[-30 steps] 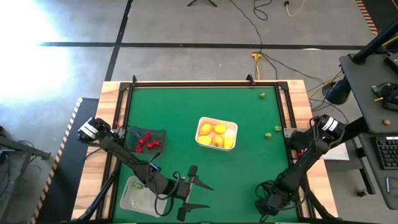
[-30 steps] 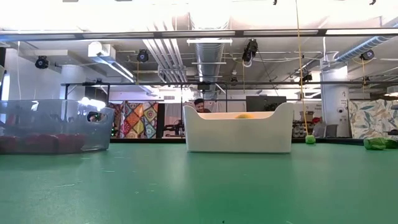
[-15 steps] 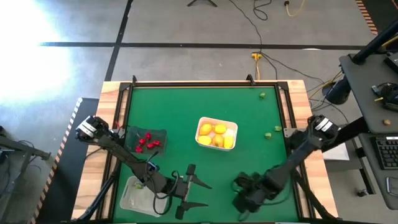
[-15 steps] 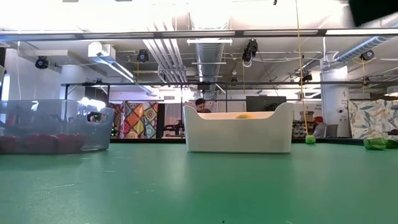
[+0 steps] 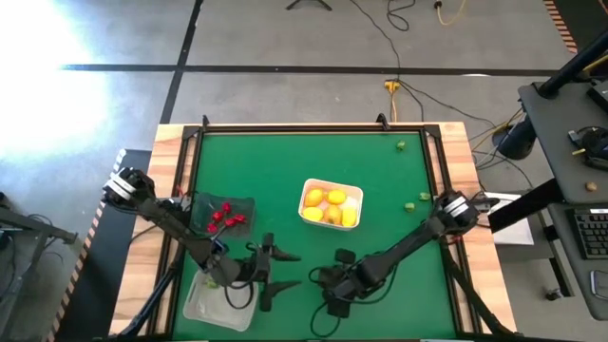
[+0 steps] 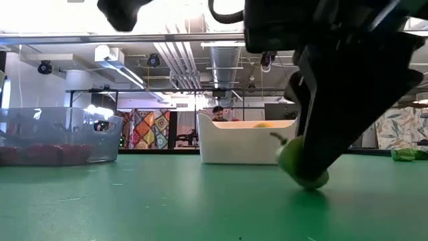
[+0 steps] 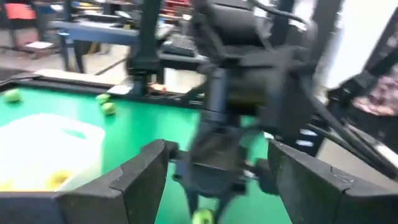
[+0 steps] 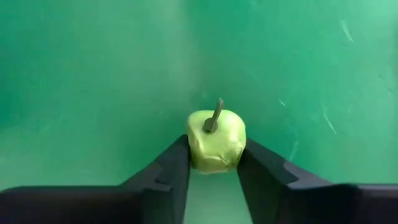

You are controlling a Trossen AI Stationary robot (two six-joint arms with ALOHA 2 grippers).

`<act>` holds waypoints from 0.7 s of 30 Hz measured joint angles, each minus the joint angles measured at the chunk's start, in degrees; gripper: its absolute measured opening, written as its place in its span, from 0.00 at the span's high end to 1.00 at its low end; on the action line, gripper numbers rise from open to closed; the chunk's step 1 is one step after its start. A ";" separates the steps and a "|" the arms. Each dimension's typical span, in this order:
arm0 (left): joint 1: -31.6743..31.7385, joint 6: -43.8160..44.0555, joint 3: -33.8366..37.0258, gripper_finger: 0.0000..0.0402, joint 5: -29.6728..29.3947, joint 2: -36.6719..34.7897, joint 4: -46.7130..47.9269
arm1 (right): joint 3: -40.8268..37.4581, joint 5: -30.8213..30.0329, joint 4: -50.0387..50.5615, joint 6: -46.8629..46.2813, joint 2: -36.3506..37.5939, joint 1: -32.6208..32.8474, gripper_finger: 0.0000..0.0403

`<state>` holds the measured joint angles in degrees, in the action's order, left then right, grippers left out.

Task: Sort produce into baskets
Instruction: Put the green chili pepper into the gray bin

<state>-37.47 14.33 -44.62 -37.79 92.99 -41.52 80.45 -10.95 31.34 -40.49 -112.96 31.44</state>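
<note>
Right gripper [image 8: 214,180] jaws clamped on a small green apple [image 8: 216,140], one finger on each flank, its stem pointing away from the wrist; the left gripper [image 5: 268,275] stands with its jaws spread wide and nothing between them. High view: the right arm reaches low across the green table [image 5: 380,180] from the right edge, its gripper near the front centre, just beside the left gripper and facing it. Low view: the green apple [image 6: 302,164] hangs at the tip of the dark fingers, close above the mat (contact with the surface cannot be judged). Left wrist view: the right gripper [image 7: 208,208] fills the space ahead of the left fingers [image 7: 140,177], the apple a green blur at its tip. White basket [image 5: 332,204] sits mid-table holding several yellow rounds [image 5: 325,201]. Dark see-through basket [image 5: 224,215] lies left of it with small red pieces [image 5: 224,217] inside. Clear basket [image 5: 218,299] sits at the front left corner, just beside the left gripper; a green piece [image 5: 211,281] shows at its far end. Three loose green pieces remain on the mat: one near the far right corner [image 5: 401,145], two by the right edge [image 5: 410,204].
</note>
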 joint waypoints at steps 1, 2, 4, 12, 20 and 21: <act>0.12 0.76 0.45 0.36 -0.88 -0.04 -0.27 | 0.75 -0.03 0.18 0.99 -0.73 0.00 0.69; 0.29 1.33 0.85 0.36 -1.74 -0.04 -0.25 | 1.51 -0.05 0.07 1.65 -1.33 0.00 0.66; 0.89 1.80 0.97 0.36 -2.04 0.49 -0.20 | 2.46 -0.08 0.19 2.97 -1.82 0.02 0.59; 5.15 4.27 -3.74 0.36 6.57 5.13 1.23 | 3.17 -2.82 7.10 3.18 2.92 0.74 0.38; 5.62 14.07 -14.35 0.36 10.39 12.01 26.70 | 2.72 -16.69 17.70 -5.48 8.71 8.64 0.30; 5.57 15.64 -15.56 0.35 10.37 13.00 29.22 | 2.68 -17.74 18.13 -7.09 8.85 9.34 0.29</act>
<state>-31.90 29.97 -60.18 -27.42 105.99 -12.30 83.13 -28.69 49.47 -47.58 -104.11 40.78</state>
